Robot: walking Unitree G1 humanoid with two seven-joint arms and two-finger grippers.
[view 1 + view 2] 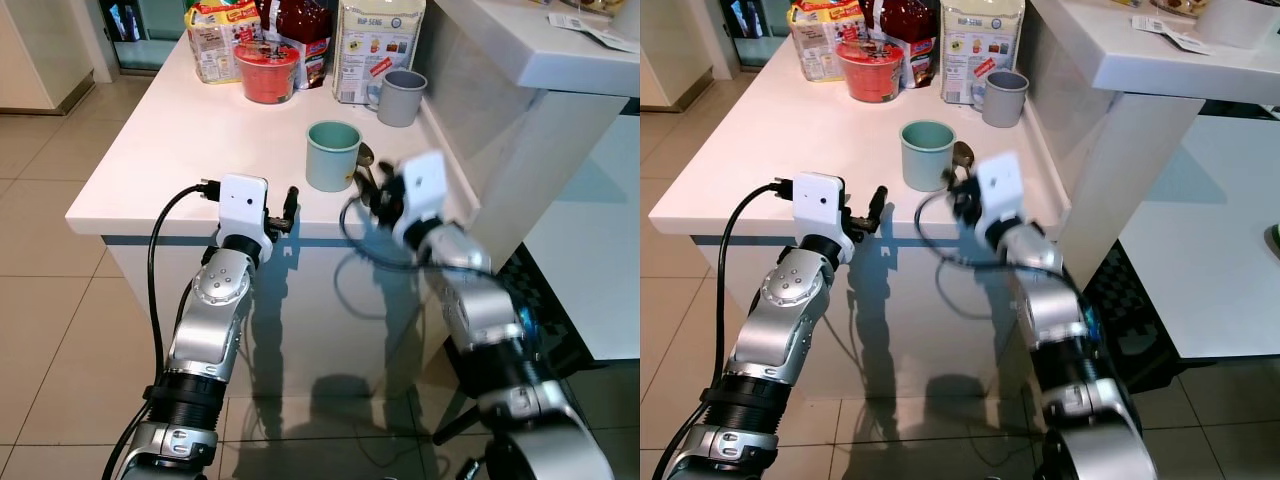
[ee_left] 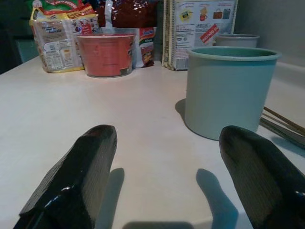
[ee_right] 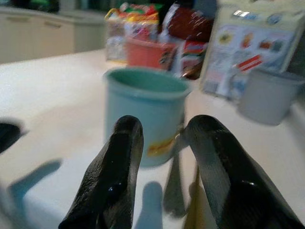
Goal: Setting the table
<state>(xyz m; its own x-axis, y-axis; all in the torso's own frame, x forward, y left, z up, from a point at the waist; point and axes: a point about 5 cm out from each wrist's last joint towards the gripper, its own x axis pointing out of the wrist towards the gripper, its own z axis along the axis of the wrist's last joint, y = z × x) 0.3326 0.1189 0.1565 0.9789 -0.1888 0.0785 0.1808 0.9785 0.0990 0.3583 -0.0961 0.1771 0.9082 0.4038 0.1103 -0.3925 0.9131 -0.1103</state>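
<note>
Green cup point(image 1: 333, 154): upright near the counter point(image 1: 180, 140) front edge. Spoon point(image 2: 281, 125): flat beside it, long axis toward the front edge, directly ahead of right gripper point(image 1: 368, 188), fingers slightly parted, empty. Left gripper point(image 1: 290, 208): wide open, empty.

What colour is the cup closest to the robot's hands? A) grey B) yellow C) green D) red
C: the green cup stands nearest the table's front edge, just ahead of the right gripper; the grey cup and the red bowl sit farther back.
</note>
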